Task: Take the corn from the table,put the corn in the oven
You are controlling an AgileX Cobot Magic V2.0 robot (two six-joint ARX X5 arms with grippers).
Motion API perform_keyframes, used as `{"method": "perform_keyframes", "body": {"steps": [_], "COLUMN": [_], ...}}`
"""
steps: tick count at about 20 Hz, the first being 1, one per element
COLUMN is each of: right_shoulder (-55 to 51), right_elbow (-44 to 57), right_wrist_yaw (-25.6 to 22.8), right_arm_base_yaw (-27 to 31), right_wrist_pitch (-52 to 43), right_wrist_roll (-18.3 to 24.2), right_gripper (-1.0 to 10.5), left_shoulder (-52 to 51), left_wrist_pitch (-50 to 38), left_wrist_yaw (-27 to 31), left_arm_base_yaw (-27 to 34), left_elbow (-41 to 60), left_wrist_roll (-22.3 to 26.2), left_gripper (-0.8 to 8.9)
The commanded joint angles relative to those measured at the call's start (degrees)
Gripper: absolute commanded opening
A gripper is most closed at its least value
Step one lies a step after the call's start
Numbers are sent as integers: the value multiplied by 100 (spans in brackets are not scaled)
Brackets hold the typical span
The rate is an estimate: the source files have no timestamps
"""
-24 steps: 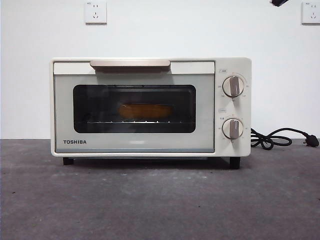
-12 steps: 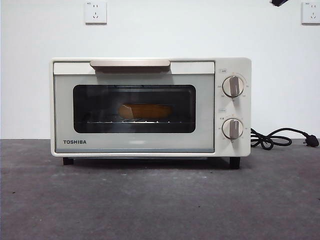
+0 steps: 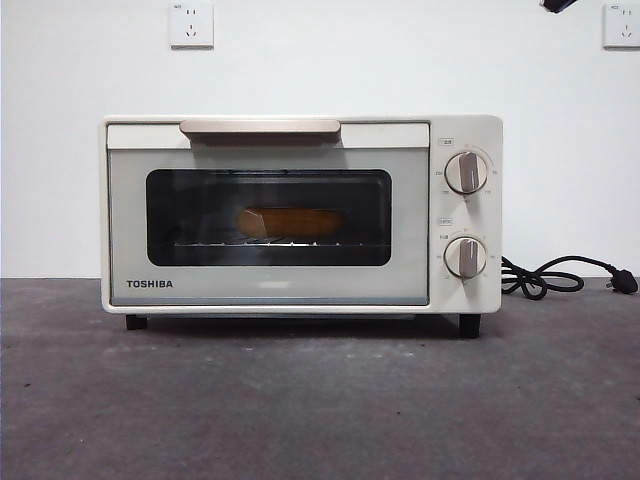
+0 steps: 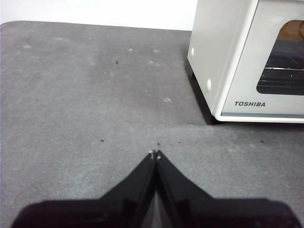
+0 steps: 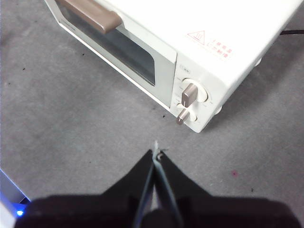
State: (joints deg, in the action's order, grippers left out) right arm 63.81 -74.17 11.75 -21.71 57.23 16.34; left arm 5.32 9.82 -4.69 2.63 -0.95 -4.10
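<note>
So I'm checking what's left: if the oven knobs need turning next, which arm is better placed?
Probably the right: its shut gripper faces the oven knobs closely. The left gripper sits off the oven's other side.
</note>
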Motion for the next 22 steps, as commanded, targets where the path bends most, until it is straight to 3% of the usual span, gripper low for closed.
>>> {"method": "perform_keyframes", "body": {"steps": [1, 7, 11, 14, 17, 22], "right_shoulder": [17, -35, -197, -444, -791, -1731], "right_elbow": [-13, -11, 11, 46, 223, 1331], "right_wrist_yaw": [-24, 83, 739, 931, 935, 953], "right_arm_base_yaw": [4, 195, 426, 667, 1023, 1668], "right_wrist_pitch": [-15, -354, -1169, -1543, -1799, -2527], "right_wrist_roll": [33, 223, 365, 356, 295, -160], "right_gripper": [1, 1, 1, 1, 1, 1], "left_shoulder": [35, 120, 192, 245, 319, 411], "left_wrist_pitch": [-42, -42, -42, -42, -39, -42], "left_wrist_yaw": [2, 2, 2, 4, 2, 2], "left_arm_base_yaw": [17, 17, 17, 17, 17, 17], "left_elbow": [37, 37, 37, 37, 37, 37], "left_wrist_roll": [74, 74, 74, 74, 74, 74], "left_gripper": [-4, -4, -4, -4, -4, -4]}}
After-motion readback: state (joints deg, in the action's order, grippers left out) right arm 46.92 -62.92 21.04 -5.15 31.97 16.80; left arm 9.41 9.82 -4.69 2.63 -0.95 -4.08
